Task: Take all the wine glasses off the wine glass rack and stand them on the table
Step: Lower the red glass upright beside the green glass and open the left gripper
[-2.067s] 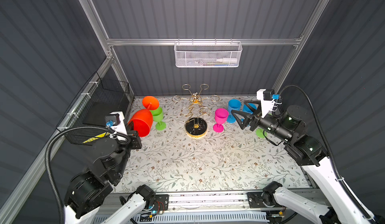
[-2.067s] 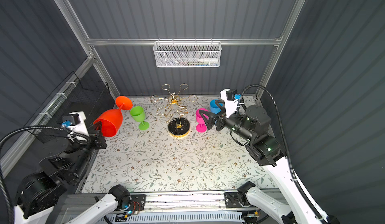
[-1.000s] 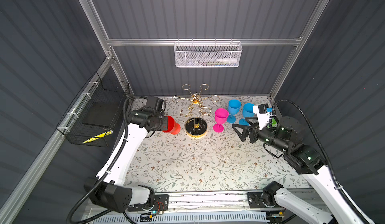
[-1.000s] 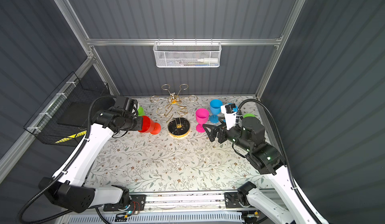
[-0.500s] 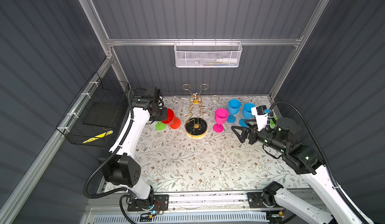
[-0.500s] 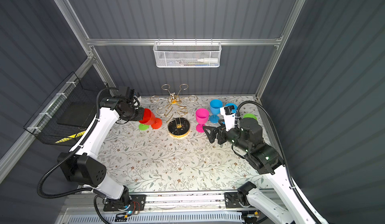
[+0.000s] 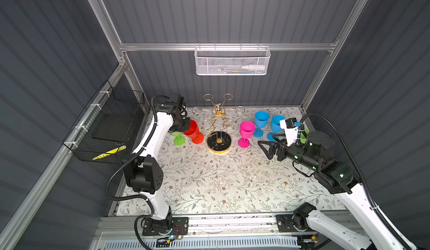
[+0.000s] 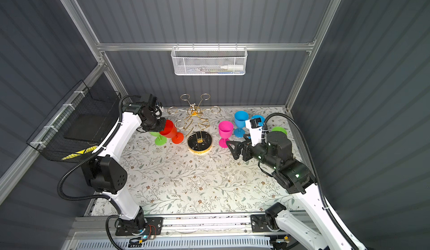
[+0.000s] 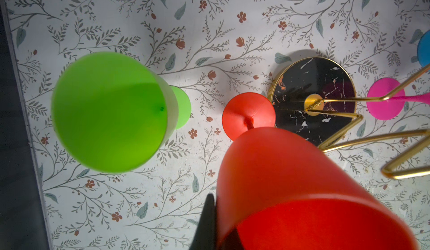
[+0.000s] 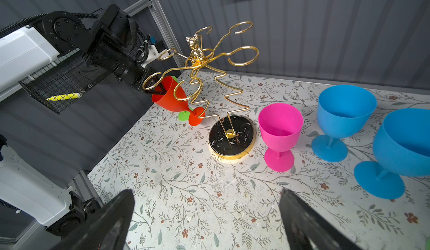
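Now left pincer (image 10: 158, 89) pinching tilted red glass (image 7: 193, 130) by its rim, just beside gold rack (image 7: 218, 120), right pincer (image 7: 265, 147) spread wide over desk (image 7: 209, 179).

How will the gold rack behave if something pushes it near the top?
It would probably tip rather than slide: the rack is tall, thin wire on one small round base. That base looks thick and heavy, so a low push would more likely slide it. The wire looks stiff, not floppy.
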